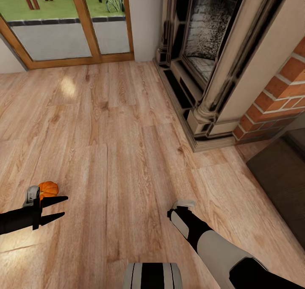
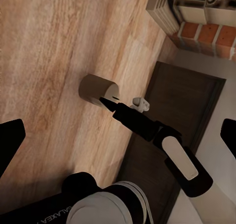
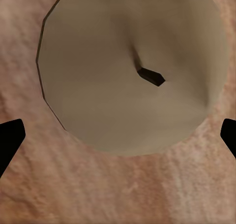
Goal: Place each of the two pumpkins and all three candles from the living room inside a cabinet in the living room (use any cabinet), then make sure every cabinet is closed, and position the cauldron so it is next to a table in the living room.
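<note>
A beige candle (image 3: 128, 66) with a dark wick stands upright on the wooden floor. My right gripper (image 3: 118, 138) hangs open directly above it, one dark fingertip to each side, apart from the wax. The left wrist view shows the same candle (image 2: 97, 88) with a right finger tip at its rim. An orange pumpkin (image 1: 48, 189) lies on the floor just beyond my left gripper (image 1: 63, 206), which is open with nothing between its fingers. The dark-brown cabinet (image 1: 281, 183) is at the right, its flat top (image 2: 184, 93) close to the candle.
A stone fireplace (image 1: 203, 64) with a brick side (image 1: 279, 98) stands at the back right. Wood-framed glass doors (image 1: 63, 30) lie at the back left. My own base (image 1: 152, 276) is at the near edge.
</note>
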Controlling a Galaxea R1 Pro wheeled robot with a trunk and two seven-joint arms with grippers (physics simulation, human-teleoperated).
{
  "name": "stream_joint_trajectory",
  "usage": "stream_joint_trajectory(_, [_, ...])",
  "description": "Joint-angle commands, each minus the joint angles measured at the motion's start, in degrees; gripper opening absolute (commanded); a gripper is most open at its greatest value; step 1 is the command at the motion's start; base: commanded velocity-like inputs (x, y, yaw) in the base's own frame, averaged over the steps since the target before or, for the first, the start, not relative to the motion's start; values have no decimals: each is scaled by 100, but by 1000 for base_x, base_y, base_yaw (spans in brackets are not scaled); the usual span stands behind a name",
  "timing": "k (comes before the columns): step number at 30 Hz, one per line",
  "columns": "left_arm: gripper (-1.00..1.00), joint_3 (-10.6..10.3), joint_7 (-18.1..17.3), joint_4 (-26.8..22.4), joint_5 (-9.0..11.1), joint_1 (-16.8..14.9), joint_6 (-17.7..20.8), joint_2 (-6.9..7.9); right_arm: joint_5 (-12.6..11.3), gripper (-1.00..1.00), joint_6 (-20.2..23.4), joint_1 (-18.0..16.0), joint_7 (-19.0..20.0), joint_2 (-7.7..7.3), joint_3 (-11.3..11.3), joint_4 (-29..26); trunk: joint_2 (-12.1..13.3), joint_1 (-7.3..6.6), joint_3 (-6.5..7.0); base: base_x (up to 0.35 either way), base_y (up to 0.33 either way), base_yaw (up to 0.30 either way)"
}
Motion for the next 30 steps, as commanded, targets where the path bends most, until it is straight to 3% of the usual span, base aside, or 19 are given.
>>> stream_joint_trajectory(1, [100, -4, -60, 5, -51, -2, 9, 1, -14, 100, 31, -3, -36, 0, 24, -4, -2, -1, -4, 13, 30, 0])
stream_joint_trajectory(13, [100, -4, -58, 5, -59, -4, 6, -52, -14, 100, 31, -3, -36, 0, 24, -4, -2, -1, -4, 34, 13, 0])
stream_joint_trajectory(30, [100, -4, -42, 5, -85, -3, -5, -58, -14, 100, 31, -3, -36, 0, 24, -4, -2, -1, -4, 18, -83, 0])
